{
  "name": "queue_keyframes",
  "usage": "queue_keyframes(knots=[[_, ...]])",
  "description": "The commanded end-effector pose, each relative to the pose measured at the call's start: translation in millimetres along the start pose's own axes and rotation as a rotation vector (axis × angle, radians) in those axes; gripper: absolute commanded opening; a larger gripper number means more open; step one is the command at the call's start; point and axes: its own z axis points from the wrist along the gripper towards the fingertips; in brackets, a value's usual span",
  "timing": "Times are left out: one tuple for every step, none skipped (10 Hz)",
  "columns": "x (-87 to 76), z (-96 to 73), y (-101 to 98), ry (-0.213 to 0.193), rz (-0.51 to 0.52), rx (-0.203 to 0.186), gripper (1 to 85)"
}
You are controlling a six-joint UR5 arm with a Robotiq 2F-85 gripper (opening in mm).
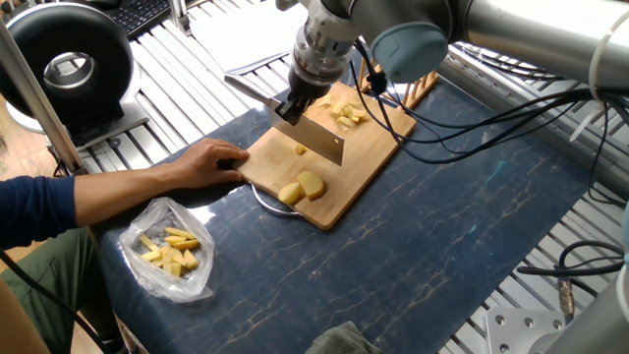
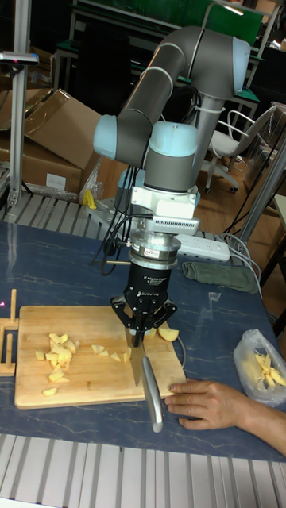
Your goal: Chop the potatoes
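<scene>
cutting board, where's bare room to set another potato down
Free: the wooden cutting board's right strip, between the knife blade and its right edge. Crowded: chopped pale potato bits at the far end, two potato chunks near, the person's hand at left.

Claw (image 2: 144, 332) gripping knife (image 2: 151, 389) above potatoes (image 2: 59, 349)

The fixed view looks down steeply from above one end of the table, close over the cutting board (image 1: 329, 157) and the arm's wrist. The tall fixed view stands at the table's long edge, well above board height, facing the arm front-on. Both share the board, the knife (image 2: 150, 389) and a person's hand (image 1: 208, 162).
</scene>
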Motion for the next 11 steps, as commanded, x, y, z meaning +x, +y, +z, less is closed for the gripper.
queue_keyframes(knots=[[-1.6,-0.3,-0.5,-0.005,0.008,-0.007,1.0],[-1.5,0.3,-1.3,-0.005,0.008,-0.005,1.0],[-1.6,0.9,-1.6,-0.006,0.008,-0.005,1.0],[-1.4,1.4,-2.1,-0.006,0.007,-0.004,1.0],[-1.5,2.0,-2.5,-0.008,0.006,-0.003,1.0],[-1.7,2.6,-2.7,-0.009,0.006,-0.003,1.0],[-1.6,3.0,-2.7,-0.009,0.006,-0.003,1.0],[-1.8,3.6,-2.6,-0.011,0.007,-0.003,1.0],[-1.4,5.1,-2.8,-0.012,0.008,-0.001,1.0],[-1.6,7.3,-2.4,-0.015,0.012,-0.002,1.0],[-1.2,9.6,-2.7,-0.018,0.012,0.0,1.0]])
